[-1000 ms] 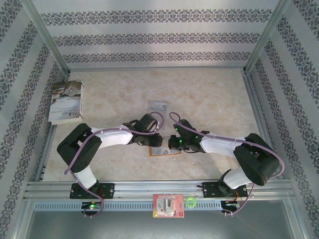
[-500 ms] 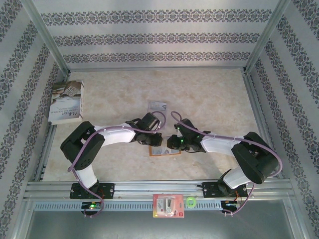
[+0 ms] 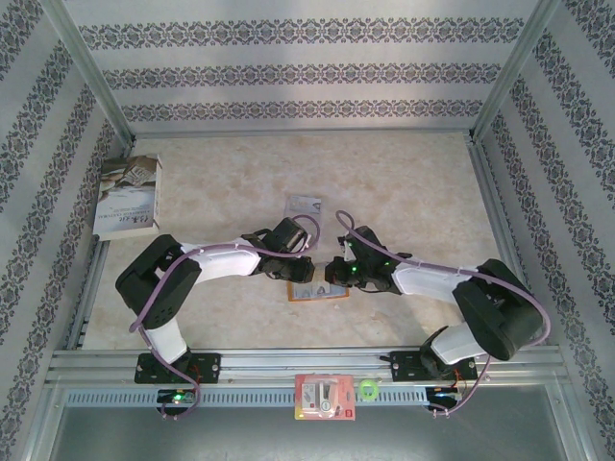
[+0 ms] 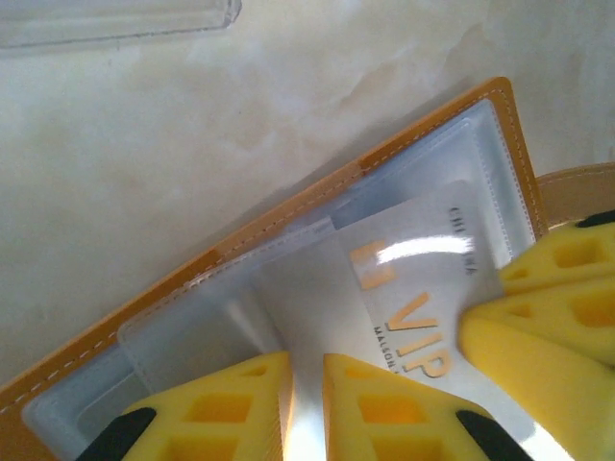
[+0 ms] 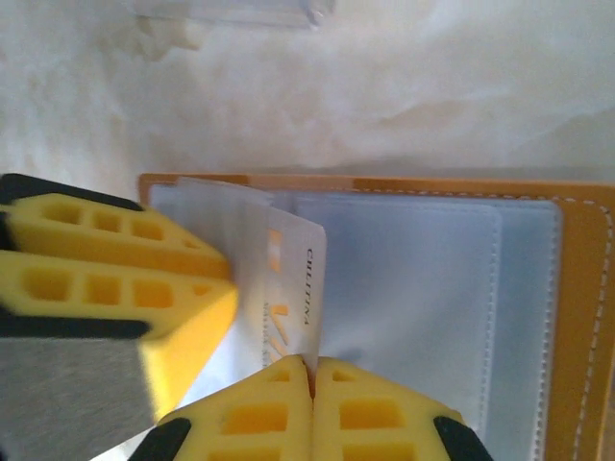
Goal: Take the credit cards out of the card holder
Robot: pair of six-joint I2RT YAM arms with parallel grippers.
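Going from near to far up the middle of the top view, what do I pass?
packet → card holder → clear tray

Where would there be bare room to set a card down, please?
Bare: the far table between tray and back wall, and the stretch beyond the right arm. Crowded: centre, where left gripper and right gripper meet at the holder and card.

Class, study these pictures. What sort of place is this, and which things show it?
Probably a robot test cell, not a home: a left arm and right arm bolted to a metal rail, aluminium frame posts, and patterned wall panels enclosing one table.
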